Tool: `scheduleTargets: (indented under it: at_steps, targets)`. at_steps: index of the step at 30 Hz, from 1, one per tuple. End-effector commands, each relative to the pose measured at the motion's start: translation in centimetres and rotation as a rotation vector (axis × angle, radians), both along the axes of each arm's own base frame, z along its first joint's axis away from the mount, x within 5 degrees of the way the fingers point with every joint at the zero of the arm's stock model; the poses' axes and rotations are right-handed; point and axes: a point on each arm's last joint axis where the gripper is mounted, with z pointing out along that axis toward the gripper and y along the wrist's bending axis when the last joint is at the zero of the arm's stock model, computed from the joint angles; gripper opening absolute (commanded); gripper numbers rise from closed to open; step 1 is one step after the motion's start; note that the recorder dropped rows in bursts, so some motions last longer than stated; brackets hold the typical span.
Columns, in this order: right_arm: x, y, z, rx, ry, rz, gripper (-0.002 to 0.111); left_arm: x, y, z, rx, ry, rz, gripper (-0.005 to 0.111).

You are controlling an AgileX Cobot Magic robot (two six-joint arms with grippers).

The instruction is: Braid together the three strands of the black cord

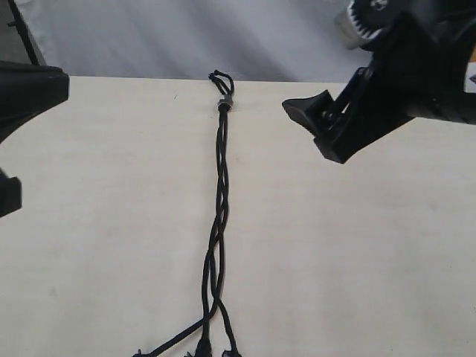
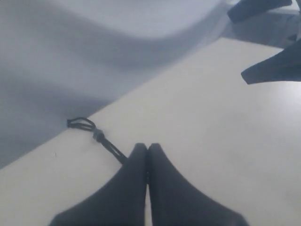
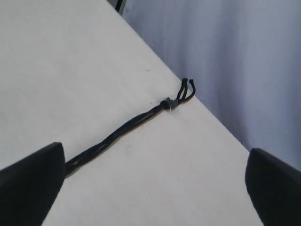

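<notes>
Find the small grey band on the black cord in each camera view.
Exterior view: grey band top centre, near the table's far edge.
Left wrist view: band just beyond the shut left gripper.
Right wrist view: band at the table edge.
Shared landmark: the tiny loops beside it.

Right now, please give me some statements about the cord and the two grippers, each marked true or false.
1. The right gripper is open. True.
2. The left gripper holds one strand. False: it is shut on nothing, and in the exterior view it is off to the side of the cord.
3. The three strands spread apart at the bottom of the exterior view. True.
4. The grey band sits at that loose end. False: it sits at the opposite end, near the far edge of the table.
</notes>
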Motion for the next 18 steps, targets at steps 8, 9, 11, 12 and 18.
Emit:
scheduleTargets:
  at_steps: [8, 9, 11, 12, 18]
  targets:
    - [-7.2, -3.4, 0.5, 0.228, -0.254, 0.022, 0.045, -1.2, 0.9, -1.8, -0.082, -0.103, 0.014, 0.0]
    - [-7.9, -3.7, 0.3, 0.241, -0.274, 0.026, 0.033, -1.2, 0.9, -1.8, -0.082, -0.103, 0.014, 0.0]
    - [-8.9, -4.2, -0.4, 0.25, -0.29, 0.028, 0.014, -1.2, 0.9, -1.8, -0.082, -0.103, 0.014, 0.0]
    - [-9.5, -4.5, -0.7, 0.255, -0.299, 0.029, 0.004, -1.2, 0.9, -1.8, -0.082, -0.103, 0.014, 0.0]
    - [-11.9, -5.8, -2.1, 0.303, -0.331, 0.022, 0.0, -1.2, 0.9, -1.8, -0.082, -0.103, 0.014, 0.0]
